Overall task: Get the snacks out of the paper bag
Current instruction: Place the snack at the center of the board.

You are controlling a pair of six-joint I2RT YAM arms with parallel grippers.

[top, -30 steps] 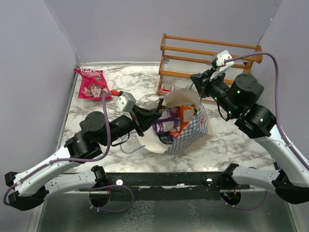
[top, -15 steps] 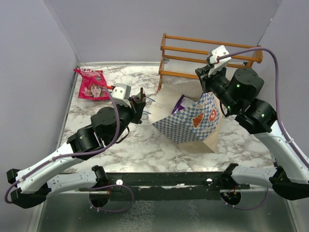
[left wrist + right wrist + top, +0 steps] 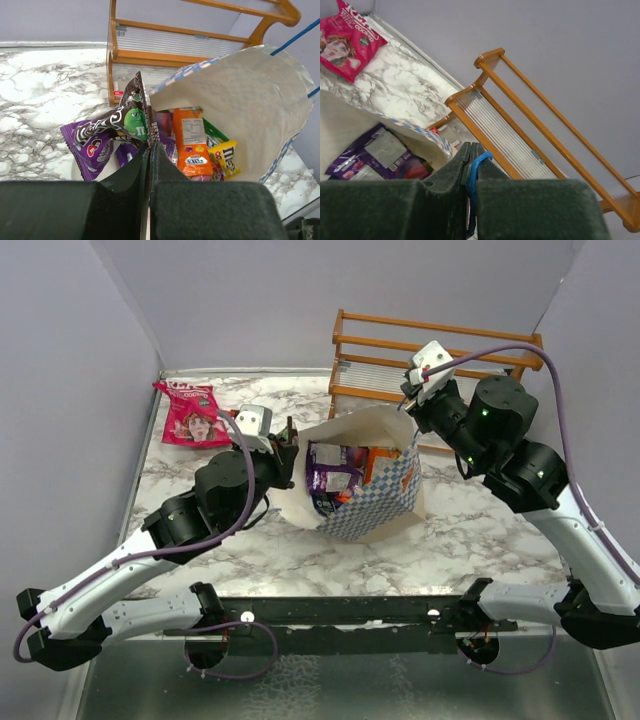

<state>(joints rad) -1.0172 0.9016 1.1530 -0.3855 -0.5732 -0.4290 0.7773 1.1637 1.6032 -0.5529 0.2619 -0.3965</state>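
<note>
The blue-and-white checkered paper bag [image 3: 388, 495] lies tilted with its cream mouth open toward the left arm. My right gripper [image 3: 412, 403] is shut on its blue cord handle [image 3: 480, 161] and holds that side up; its tips show in the right wrist view [image 3: 472, 147]. My left gripper [image 3: 290, 443] is shut on the edge of a dark brown-green packet [image 3: 132, 116] at the bag's mouth; its tips show in the left wrist view [image 3: 150, 146]. A purple packet [image 3: 90, 142], an orange packet [image 3: 191, 140] and a yellow packet [image 3: 225, 157] lie inside. The pink-red bag with a face [image 3: 192, 413] lies on the table at far left.
A wooden rack [image 3: 430, 350] stands at the back, right behind the bag and close to my right gripper. Grey walls close in the marble table [image 3: 250, 540] on the left, back and right.
The bag has swung from showing its checkered outside back to mouth open toward the left. My left gripper came out of the bag and now sits at its left rim. My right gripper stayed in about the same place.
</note>
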